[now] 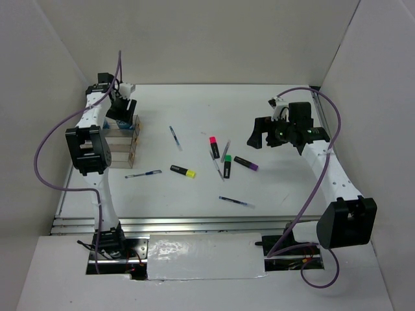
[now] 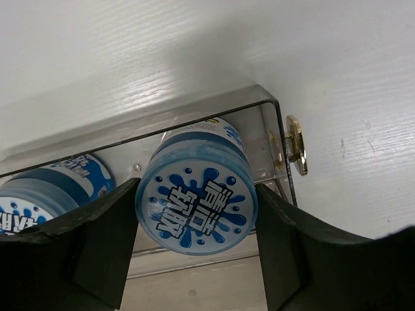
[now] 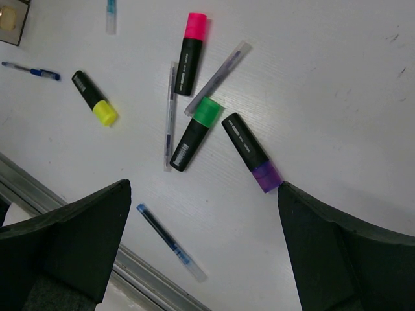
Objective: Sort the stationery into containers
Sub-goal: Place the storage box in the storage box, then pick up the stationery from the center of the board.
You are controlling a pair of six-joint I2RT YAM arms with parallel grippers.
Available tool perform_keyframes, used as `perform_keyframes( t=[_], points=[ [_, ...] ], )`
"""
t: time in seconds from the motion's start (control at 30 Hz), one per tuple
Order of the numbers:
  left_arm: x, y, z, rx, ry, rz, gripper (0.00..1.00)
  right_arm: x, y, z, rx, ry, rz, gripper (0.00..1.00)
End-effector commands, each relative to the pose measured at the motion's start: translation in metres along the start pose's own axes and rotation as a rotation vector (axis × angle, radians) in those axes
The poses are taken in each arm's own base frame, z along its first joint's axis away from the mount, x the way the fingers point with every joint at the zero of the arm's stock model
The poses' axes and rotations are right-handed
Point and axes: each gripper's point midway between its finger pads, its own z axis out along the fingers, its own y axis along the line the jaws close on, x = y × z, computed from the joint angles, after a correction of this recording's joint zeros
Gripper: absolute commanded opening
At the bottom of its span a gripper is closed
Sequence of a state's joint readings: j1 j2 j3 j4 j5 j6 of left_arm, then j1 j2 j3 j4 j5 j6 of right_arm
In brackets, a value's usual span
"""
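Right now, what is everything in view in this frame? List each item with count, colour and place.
Clear plastic organizer box with tan edges: one, left side of the table.
Round blue-white patterned tubs: two, at the box; one gripped, one beside it.
Short black highlighters: four, caps pink, green, purple, yellow; loose mid-table.
Thin pens: five, blue or clear; scattered mid-table.
White table: one, under everything.
Left gripper: black, shut on a tub over the box.
Right gripper: black, open, empty, above the highlighters.
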State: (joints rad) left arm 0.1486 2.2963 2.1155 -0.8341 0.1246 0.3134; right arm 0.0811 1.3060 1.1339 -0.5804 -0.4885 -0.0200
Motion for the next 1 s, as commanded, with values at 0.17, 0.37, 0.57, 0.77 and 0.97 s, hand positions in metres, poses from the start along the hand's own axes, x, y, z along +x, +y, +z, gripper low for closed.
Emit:
perform_keyframes(
  t=[0.17,0.37,0.57,0.77,0.97],
  points=[
    [-0.019,0.005,-0.006,-0.028,-0.058,0.028,0.96,-0.019,0.007,-0.005,-0.006,-0.031,-0.038,1.00],
    [-0.041,0.016,-0.036,-0.093,-0.112,0.031,0.97,-0.023,0.009,-0.011,0.002,-0.051,-0.050,1.00],
    [-0.084,0.035,-0.126,-0.191,-0.311,0.045,0.88,-0.024,0.007,-0.020,0.022,-0.075,-0.056,1.00],
    [-0.070,0.002,-0.195,-0.117,-0.439,0.130,0.81,-0.018,0.002,-0.025,0.065,-0.076,-0.082,0.99],
    [-0.004,-0.083,-0.225,0.146,-0.443,0.221,0.70,0.005,-0.005,-0.024,0.140,-0.011,-0.133,0.90]
  ],
)
